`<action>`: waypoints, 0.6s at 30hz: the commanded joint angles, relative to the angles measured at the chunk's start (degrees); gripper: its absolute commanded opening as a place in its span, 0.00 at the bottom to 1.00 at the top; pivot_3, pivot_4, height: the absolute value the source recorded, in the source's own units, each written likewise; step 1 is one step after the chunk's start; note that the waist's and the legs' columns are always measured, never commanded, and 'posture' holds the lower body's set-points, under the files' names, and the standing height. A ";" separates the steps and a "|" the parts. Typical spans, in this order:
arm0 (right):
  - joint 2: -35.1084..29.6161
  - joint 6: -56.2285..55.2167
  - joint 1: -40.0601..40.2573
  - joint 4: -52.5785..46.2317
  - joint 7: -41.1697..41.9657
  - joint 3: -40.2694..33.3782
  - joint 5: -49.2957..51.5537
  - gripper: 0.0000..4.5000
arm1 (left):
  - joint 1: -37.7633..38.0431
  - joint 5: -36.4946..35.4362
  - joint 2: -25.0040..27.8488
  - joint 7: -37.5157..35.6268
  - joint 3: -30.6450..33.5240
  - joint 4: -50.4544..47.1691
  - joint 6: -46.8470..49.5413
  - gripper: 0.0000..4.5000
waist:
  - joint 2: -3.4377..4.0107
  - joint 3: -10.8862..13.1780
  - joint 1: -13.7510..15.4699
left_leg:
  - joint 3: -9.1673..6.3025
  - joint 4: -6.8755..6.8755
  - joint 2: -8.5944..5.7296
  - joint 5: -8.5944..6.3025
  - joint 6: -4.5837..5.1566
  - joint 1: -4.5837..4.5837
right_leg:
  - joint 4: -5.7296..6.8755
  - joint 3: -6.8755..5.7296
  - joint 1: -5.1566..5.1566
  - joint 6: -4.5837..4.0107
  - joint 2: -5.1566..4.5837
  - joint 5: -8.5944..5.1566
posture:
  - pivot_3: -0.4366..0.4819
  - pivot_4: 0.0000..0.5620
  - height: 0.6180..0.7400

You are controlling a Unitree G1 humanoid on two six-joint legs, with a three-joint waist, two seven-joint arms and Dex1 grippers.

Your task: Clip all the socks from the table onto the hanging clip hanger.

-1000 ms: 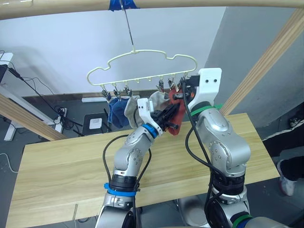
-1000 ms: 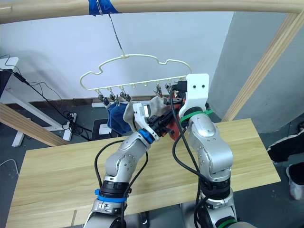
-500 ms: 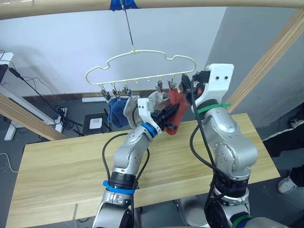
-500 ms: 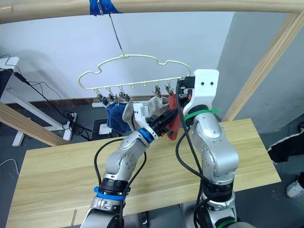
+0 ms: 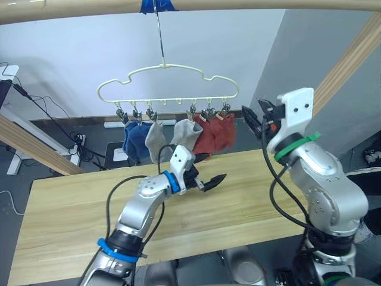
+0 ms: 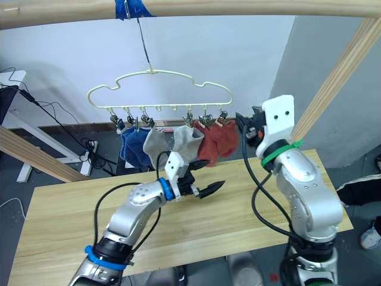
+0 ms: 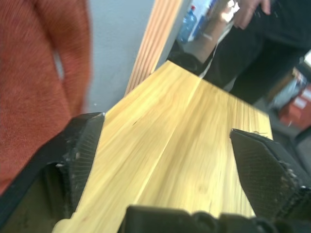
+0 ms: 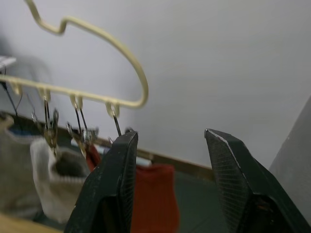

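Left gripper (image 5: 209, 181): spread, empty, low over the table (image 5: 71, 202).
Right gripper (image 5: 253, 119): raised, spread, right of the clip hanger (image 5: 168, 83).
Socks (image 5: 178, 134): all clipped.

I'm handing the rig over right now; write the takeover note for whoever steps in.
Left gripper: open, empty, low over the table.
Right gripper: open, empty, raised beside the clip hanger's right end.
Socks: blue pair, grey pair and rust-red pair all hang from the hanger's clips.
Done: six socks clipped.
Left: apparently nothing; check that the clips hold.
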 commanded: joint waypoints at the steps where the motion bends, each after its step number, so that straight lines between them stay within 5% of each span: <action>1: -5.89 -4.47 2.36 -2.18 8.76 -0.86 3.65 0.59 | 4.26 -1.40 5.43 -3.57 3.90 -7.70 -2.50 1.00 | 0.00 0.00 -0.09 | 0.01 0.01 0.00 0.00 0.00 0.00 | 0.01 0.01 -0.01 0.00 0.00 0.00 | 0.22 0.40 0.97; 7: -16.94 -12.61 5.44 1.55 22.87 -0.97 7.58 0.99 | 10.03 -8.34 15.48 -5.85 16.85 -15.02 0.03 1.00 | 0.01 -0.02 0.46 | 0.00 -0.02 0.08 0.01 0.02 0.04 | 0.01 -0.02 -0.01 0.12 0.05 -0.10 | 0.27 0.36 0.97; 18: -29.26 -26.48 0.76 17.73 40.02 -1.81 8.23 0.99 | 19.46 -7.20 28.36 -4.87 34.59 -12.64 4.53 1.00 | -0.08 -0.30 2.74 | 0.12 -0.01 0.05 0.06 0.10 0.07 | -0.04 0.03 0.00 0.02 0.00 0.01 | 0.36 0.30 0.97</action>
